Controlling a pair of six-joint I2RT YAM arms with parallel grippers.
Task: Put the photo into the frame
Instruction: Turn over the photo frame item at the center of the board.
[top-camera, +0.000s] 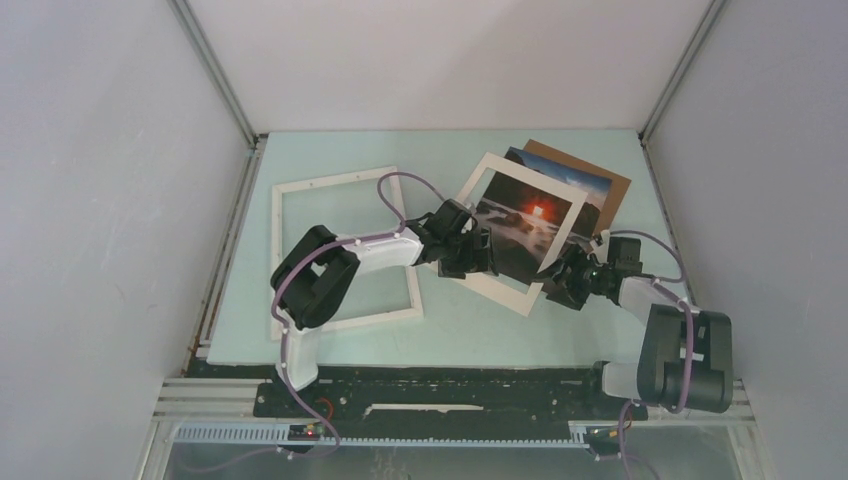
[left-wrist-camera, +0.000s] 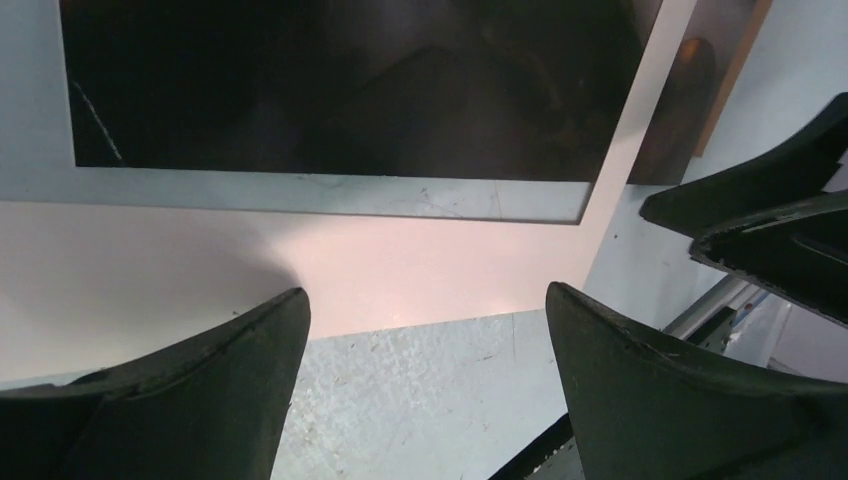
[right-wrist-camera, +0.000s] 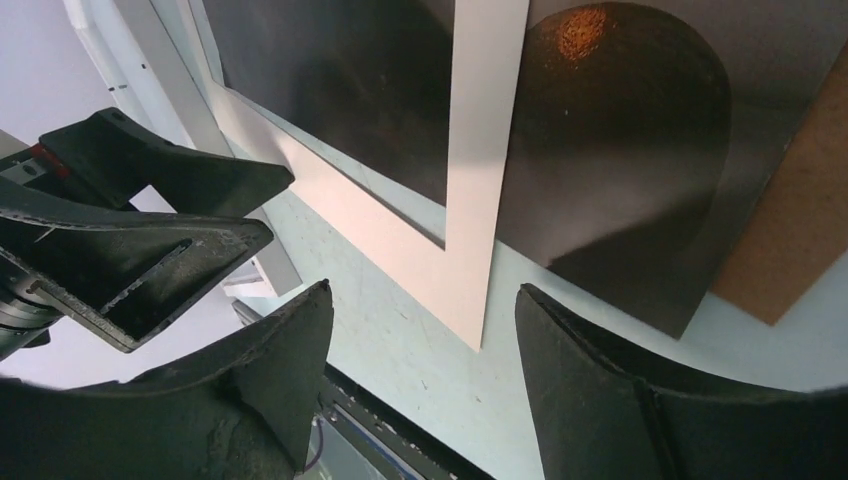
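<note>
— Green comes first, I take it? That pale table (top-camera: 450, 335) is the biggest thing in the white booth?
— Yes. On its left half lies the frame (top-camera: 278, 250), thin and white, flat on the table. Its opening shows bare table, and the left arm's elbow hangs over it.
— And the photo?
— The photo (top-camera: 525, 215) sits right of centre, outside the frame and near its right rail, turned askew. It shows dark rocks on a misty shore, a red-orange glow and a wide white border.
— Resting on what?
— Its far part overlaps a brown backing board (top-camera: 608, 185), and a second print (top-camera: 565, 178) showing blue sky lies between the two. Its near corner reaches over bare table.
— The left end effector?
— The left end effector (left-wrist-camera: 425, 300) is at the photo's left edge, fingers spread wide. The white border reaches into the gap between them, and they are not pinching it.
— The right one?
— The right end effector (right-wrist-camera: 420, 295) faces the photo's near corner from the right. Its fingers are apart, and the corner of the border points into the gap. I can't tell whether a finger touches the paper.
— Are the two close?
— Near, not touching. Each wrist view shows the other's dark fingers at its side
</note>
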